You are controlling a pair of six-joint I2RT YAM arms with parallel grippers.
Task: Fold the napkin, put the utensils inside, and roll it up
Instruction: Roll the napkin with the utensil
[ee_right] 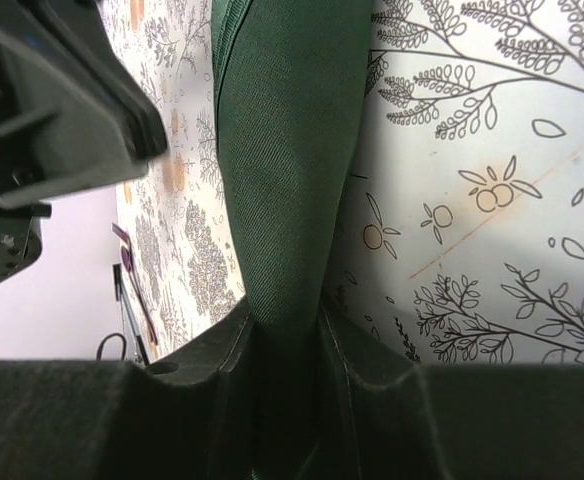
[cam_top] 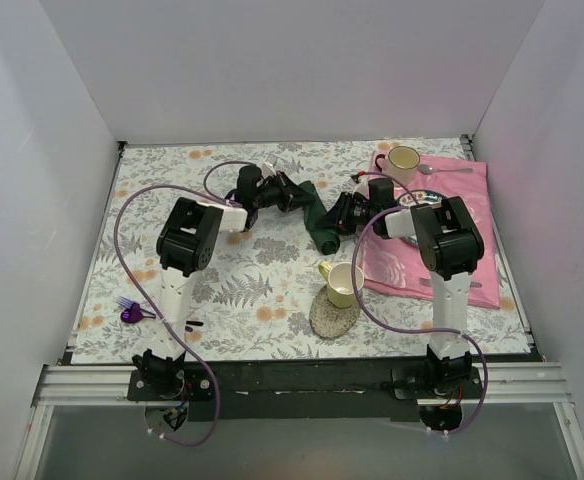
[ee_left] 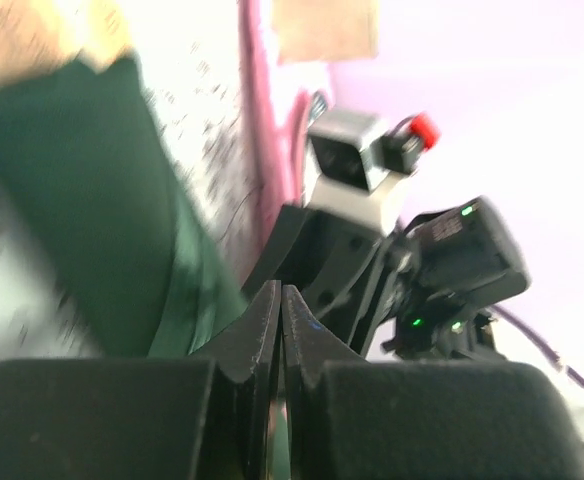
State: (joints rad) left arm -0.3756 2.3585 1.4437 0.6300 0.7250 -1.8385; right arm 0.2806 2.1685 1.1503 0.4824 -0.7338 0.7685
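Observation:
The dark green napkin [cam_top: 319,222] lies as a long narrow bundle on the floral table cover between my two grippers. My left gripper [cam_top: 294,197] is at its far end. In the left wrist view its jaws [ee_left: 280,292] are pressed together with nothing between them, and the napkin [ee_left: 92,190] stretches away to the left. My right gripper [cam_top: 340,215] is at the near end. In the right wrist view it [ee_right: 284,322] is shut on the rolled napkin [ee_right: 282,130]. The slate-blue fork is at the near left.
A yellow-green cup [cam_top: 342,282] stands on a round coaster just in front of the napkin. A pink cloth [cam_top: 452,260] at the right carries a cream cup [cam_top: 404,160], a silver spoon [cam_top: 450,170] and a plate [cam_top: 419,201]. A purple-headed utensil [cam_top: 130,311] lies near left.

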